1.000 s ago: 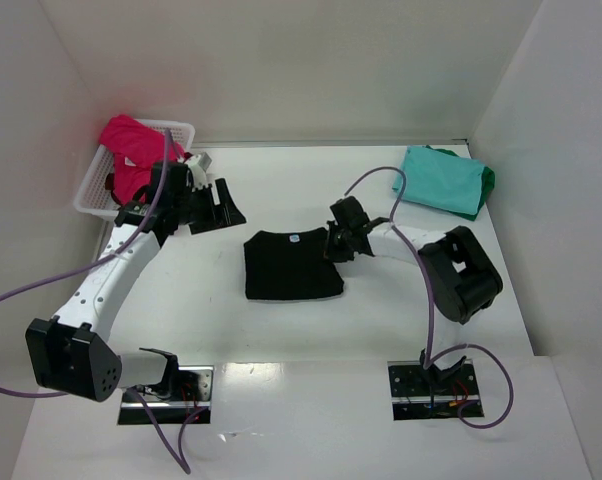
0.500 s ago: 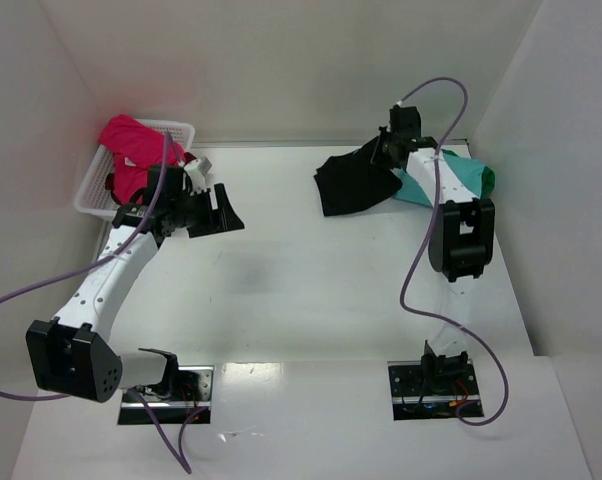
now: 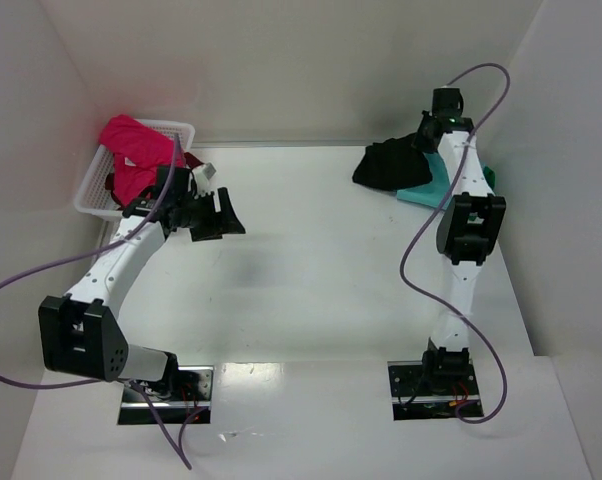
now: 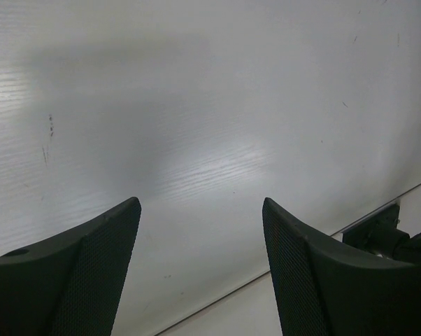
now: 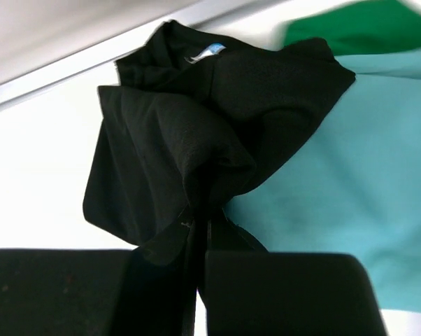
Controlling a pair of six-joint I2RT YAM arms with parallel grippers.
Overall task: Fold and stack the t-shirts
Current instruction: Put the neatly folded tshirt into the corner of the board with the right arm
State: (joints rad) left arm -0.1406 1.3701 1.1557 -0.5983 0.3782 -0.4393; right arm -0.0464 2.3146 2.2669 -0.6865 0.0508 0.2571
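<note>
Right wrist view: the right gripper (image 5: 200,234) pinches the bunched black t-shirt (image 5: 168,133) above the teal t-shirt (image 5: 350,189); dropped so, it could land crumpled and off-centre. The left gripper (image 4: 200,210) stands spread.

The right gripper (image 5: 200,241), at 6 o'clock, has its jaws pressed together on a bunched fold of the black t-shirt (image 5: 168,140), whose light-blue neck label (image 5: 212,50) shows toward 12 o'clock. The cloth hangs crumpled over the teal t-shirt (image 5: 350,175) at 3 o'clock, with the green t-shirt (image 5: 357,24) at 1 o'clock and the white table (image 5: 36,175) at 9 o'clock.
</note>
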